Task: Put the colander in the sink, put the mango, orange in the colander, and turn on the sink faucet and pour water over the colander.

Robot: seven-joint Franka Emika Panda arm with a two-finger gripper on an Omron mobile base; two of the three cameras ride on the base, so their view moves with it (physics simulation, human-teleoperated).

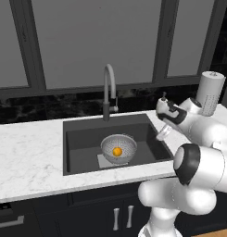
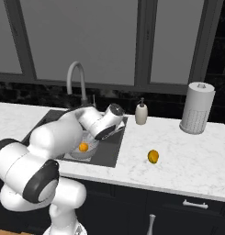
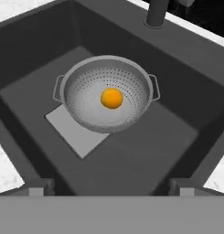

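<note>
The silver colander [image 1: 118, 148] [image 3: 106, 93] stands in the dark sink [image 1: 82, 139] [image 3: 145, 155], partly over a lighter square patch. The orange [image 1: 117, 151] [image 2: 83, 147] [image 3: 112, 98] lies at the colander's bottom. The mango [image 2: 153, 156], yellow-orange, rests on the marble counter to the right of the sink. My gripper [image 1: 162, 134] [image 2: 115, 133] [image 3: 111, 188] hangs open and empty above the sink's right side, pointing down at the colander. Behind the sink rises the grey gooseneck faucet [image 1: 109, 90] [image 2: 76, 80], with no water showing.
A beige soap dispenser [image 2: 141, 113] stands behind the sink's right corner. A paper towel roll [image 2: 196, 108] [image 1: 211, 92] stands at the back right. White marble counter [image 1: 27, 152] runs on both sides of the sink. Windows lie behind.
</note>
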